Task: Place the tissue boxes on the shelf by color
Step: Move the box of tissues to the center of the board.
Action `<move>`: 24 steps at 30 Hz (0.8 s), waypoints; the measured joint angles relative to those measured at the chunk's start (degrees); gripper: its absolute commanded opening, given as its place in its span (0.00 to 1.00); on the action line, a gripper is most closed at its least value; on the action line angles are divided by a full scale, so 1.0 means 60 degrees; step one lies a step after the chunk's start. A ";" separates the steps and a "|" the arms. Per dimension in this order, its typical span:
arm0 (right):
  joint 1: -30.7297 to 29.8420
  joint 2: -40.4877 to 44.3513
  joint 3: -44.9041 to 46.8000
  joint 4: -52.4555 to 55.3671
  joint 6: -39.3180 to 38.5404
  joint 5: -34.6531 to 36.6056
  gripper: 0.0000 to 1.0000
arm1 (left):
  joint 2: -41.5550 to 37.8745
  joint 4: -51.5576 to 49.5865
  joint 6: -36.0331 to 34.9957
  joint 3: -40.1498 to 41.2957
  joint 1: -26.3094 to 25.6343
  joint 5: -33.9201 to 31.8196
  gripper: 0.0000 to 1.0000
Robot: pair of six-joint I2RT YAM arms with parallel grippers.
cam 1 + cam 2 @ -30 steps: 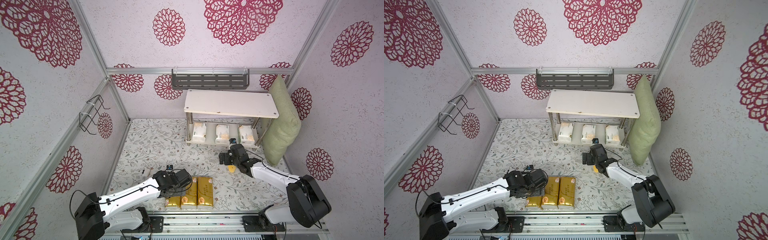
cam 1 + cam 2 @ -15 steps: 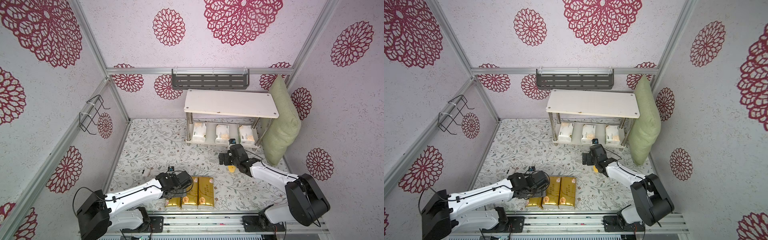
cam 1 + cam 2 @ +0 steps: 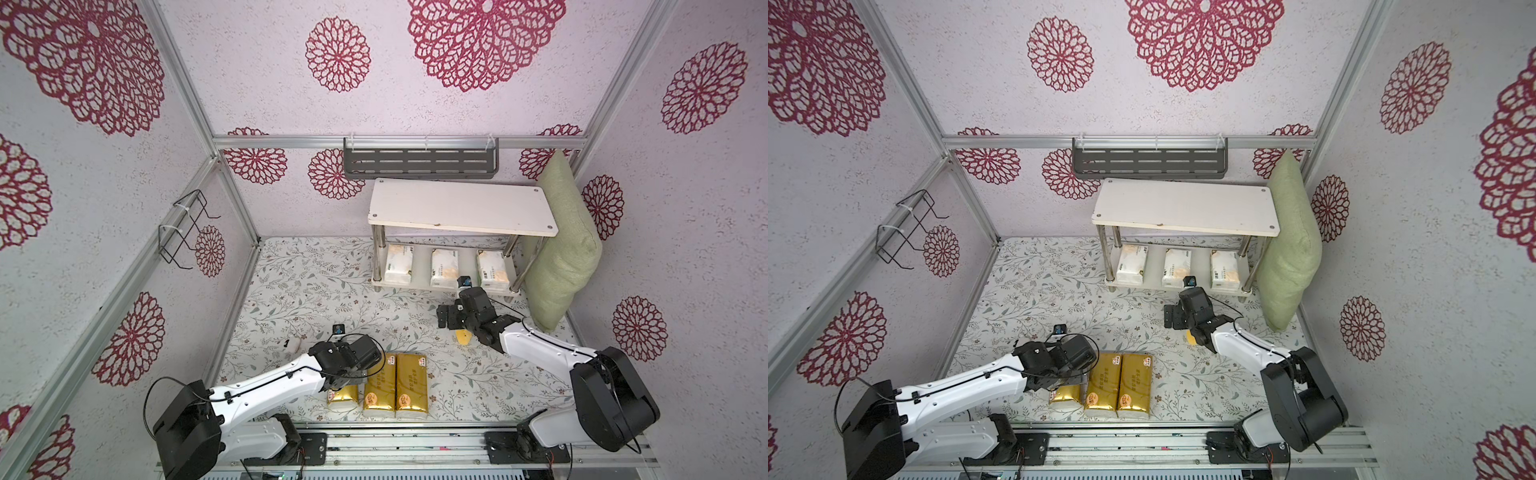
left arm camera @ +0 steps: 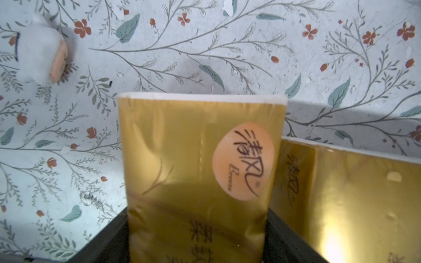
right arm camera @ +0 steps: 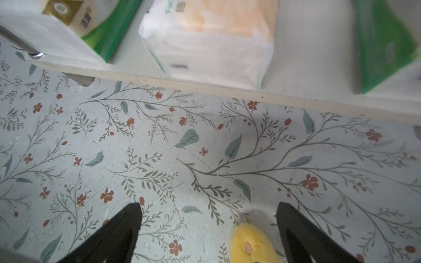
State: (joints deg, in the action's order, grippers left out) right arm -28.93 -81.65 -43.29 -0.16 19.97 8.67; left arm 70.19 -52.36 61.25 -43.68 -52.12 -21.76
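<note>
Left tool (image 4: 197, 214) clamps a gold tissue pack (image 4: 200, 148).

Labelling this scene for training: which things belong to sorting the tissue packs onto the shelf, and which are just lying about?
Job: gold tissue packs, white tissue packs, shelf.
Lying about: yellow lump, small white toy, green cushion, grey wall rack, black wire rack.

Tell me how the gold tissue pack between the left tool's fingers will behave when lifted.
The gold tissue pack likely gives under squeeze: its film wrap shows creases. Its glossy foil could be slippery. Flat-sided and lying down, it shouldn't roll.
</note>
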 measured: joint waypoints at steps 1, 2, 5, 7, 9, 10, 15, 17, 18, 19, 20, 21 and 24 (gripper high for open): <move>0.0000 0.0000 0.0000 0.0000 0.0000 -0.0004 0.99 | 0.0000 0.0025 -0.0095 -0.0051 0.0117 -0.0022 0.84; 0.0000 0.0000 0.0000 0.0000 -0.0004 -0.0004 0.99 | 0.0000 0.0047 -0.0193 -0.0091 0.0208 -0.0047 0.85; 0.0000 0.0000 0.0000 0.0000 -0.0004 -0.0015 0.99 | 0.0004 0.0186 -0.0543 -0.0226 0.0554 -0.0098 0.85; 0.0000 0.0000 0.0000 0.0000 -0.0004 -0.0022 0.99 | 0.0069 0.0357 -0.0856 -0.0401 0.0874 -0.0131 0.85; 0.0000 -0.0004 0.0000 -0.0007 -0.0004 -0.0033 0.99 | 0.0270 0.0616 -0.1235 -0.0637 0.1217 -0.0149 0.85; 0.0000 -0.0007 0.0000 -0.0007 -0.0004 -0.0047 0.99 | 0.0444 0.0827 -0.1446 -0.0794 0.1446 -0.0142 0.85; 0.0000 -0.0022 0.0000 0.0000 -0.0004 -0.0095 0.99 | 0.1472 0.1632 -0.2430 -0.1472 0.2317 0.0040 0.85; 0.0000 -0.0018 0.0000 -0.0004 -0.0004 -0.0095 0.99 | 0.1960 0.1876 -0.2790 -0.1741 0.2572 0.0102 0.85; 0.0000 -0.0018 0.0004 0.0000 -0.0004 -0.0091 0.99 | 0.2204 0.1974 -0.2943 -0.1880 0.2681 0.0120 0.86; 0.0000 -0.0018 0.0004 0.0004 -0.0004 -0.0087 0.99 | 0.2415 0.2102 -0.3085 -0.2000 0.2776 0.0135 0.86; 0.0000 -0.0018 0.0004 0.0004 -0.0004 -0.0084 0.99 | 0.2590 0.2218 -0.3217 -0.2091 0.2863 0.0164 0.86; 0.0000 -0.0015 0.0007 0.0004 -0.0004 -0.0084 0.99 | 0.2776 0.2357 -0.3322 -0.2189 0.2958 0.0204 0.86; 0.0000 0.0018 0.0058 0.0000 -0.0004 -0.0080 0.99 | 0.3279 0.2637 -0.3603 -0.2488 0.3162 0.0291 0.86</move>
State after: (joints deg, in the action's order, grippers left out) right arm -28.93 -81.54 -42.94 -0.16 19.94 8.19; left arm 89.86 -36.53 39.64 -58.61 -33.15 -20.01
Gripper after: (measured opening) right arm 0.991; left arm 0.862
